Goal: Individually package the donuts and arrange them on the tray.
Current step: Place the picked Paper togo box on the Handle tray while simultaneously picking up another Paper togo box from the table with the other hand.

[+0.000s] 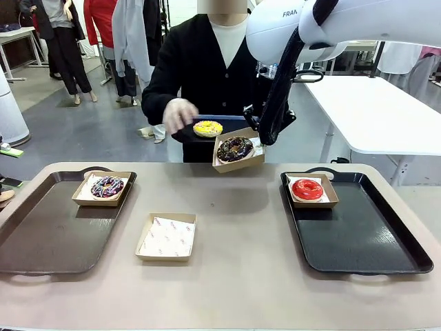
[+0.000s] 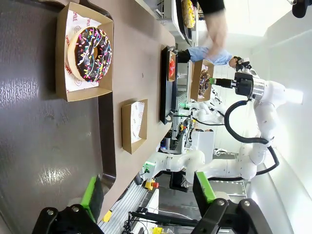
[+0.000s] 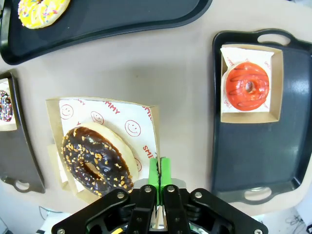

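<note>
White table [image 1: 372, 110], grey floor [image 1: 103, 131] beyond.

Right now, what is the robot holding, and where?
The right pincer pinches the side rim of the box carrying the chocolate donut. The left pincer is open and empty.

The right arm [image 1: 293, 14] bears grey letters "FRAN", high above its jaws; the rest is cut off.

In the right wrist view, the liner [image 3: 127, 126] of the box [image 3: 52, 105] pinched in the right gripper [image 3: 159, 171] carries red print. "SMI" runs sideways just beyond the jaw tips. "MMY" lies farther out and to the left, with red smiley faces between them. The chocolate donut [image 3: 95, 161] hides the rest.

Ahead of the left gripper [image 2: 148, 190], the purple donut's liner [image 2: 77, 22] shows red letters too small to read. So does the empty box's liner [image 2: 139, 119], farther from those jaws.
</note>
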Motion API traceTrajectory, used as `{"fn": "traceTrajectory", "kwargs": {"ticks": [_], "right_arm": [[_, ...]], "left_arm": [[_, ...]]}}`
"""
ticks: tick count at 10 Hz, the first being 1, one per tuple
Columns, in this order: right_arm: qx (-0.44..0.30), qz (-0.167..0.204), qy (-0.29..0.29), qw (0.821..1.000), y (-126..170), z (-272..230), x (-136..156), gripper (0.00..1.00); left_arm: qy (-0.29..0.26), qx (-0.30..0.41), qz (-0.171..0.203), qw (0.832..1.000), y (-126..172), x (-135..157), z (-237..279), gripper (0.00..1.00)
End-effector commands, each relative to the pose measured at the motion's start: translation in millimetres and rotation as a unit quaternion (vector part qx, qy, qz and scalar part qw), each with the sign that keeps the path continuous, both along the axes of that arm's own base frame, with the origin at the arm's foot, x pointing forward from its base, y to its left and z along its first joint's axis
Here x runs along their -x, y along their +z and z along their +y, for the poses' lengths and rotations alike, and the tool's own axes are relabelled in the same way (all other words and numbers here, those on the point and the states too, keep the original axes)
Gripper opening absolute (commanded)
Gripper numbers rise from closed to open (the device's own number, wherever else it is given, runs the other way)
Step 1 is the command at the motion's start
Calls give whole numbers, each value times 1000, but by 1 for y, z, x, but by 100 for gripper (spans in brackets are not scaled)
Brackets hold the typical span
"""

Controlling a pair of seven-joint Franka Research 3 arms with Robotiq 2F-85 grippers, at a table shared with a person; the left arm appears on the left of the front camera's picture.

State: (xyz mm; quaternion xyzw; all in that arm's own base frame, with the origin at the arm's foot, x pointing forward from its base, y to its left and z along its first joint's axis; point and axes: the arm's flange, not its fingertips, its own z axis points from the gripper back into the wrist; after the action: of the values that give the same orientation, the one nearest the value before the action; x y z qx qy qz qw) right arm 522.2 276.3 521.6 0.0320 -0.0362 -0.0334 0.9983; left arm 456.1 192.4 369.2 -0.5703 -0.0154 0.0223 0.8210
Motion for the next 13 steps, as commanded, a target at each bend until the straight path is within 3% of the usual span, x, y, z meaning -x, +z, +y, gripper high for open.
{"fn": "traceTrajectory", "kwargs": {"ticks": [1, 9, 10, 13], "right_arm": [[-2, -4, -1, 1000, 2, -1, 1, 0], [0, 0, 0, 1000, 0, 0, 0, 1], [3, -6, 39, 999, 5, -10, 13, 1], [11, -14, 42, 999, 34, -68, 59, 1]], "left_arm": [[0, 0, -1, 1000, 0, 1, 1, 97], [0, 0, 0, 1000, 0, 0, 0, 97], [-16, -34, 0, 999, 18, 2, -7, 97], [-12, -112, 20, 993, 69, -18, -30, 97]]}}
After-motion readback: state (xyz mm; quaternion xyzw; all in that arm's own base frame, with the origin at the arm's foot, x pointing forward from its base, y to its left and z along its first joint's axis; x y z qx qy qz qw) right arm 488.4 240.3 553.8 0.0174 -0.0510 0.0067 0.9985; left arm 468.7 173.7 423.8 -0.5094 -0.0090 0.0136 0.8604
